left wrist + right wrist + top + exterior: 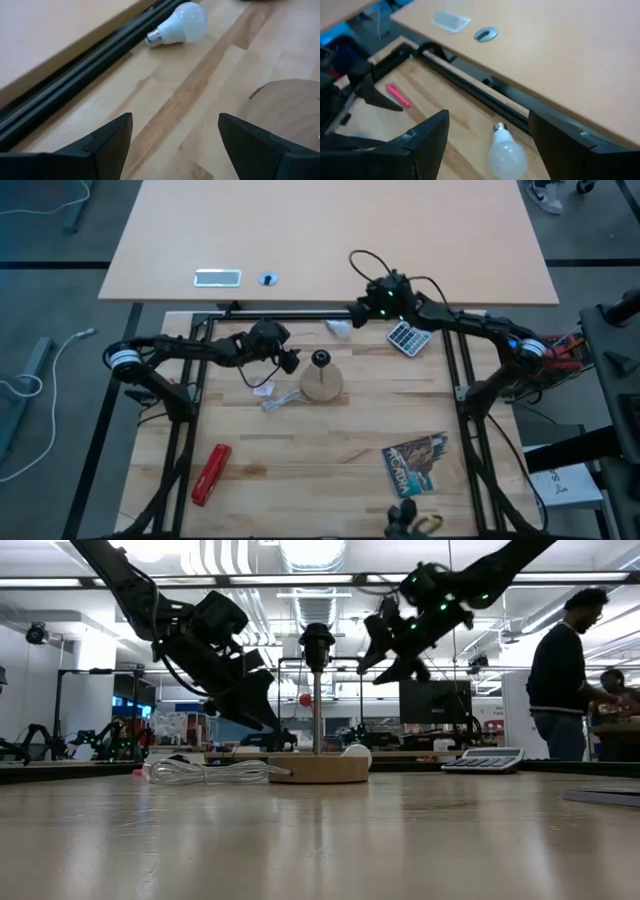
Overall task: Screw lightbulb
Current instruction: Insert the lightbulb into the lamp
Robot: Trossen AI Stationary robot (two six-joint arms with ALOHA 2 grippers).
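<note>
The lightbulb (507, 154) lies on its side on the wooden table (330, 450), close against the black rail at the far edge, not yet picked up, so the step in hand looks like the reach for it; the right gripper (378, 302) hangs above it with fingers spread and empty; the left gripper (288, 361), also spread and empty, waits by the wooden disc with its black socket (321, 360). Next, I judge, the right gripper must descend, straddle the round head and close gently, since the bulb may roll

Two dark grippers (262, 705) (385, 655) hanging either side of the black socket (317, 640) on its wooden disc (318, 768), calculator (483, 761) off right.
</note>
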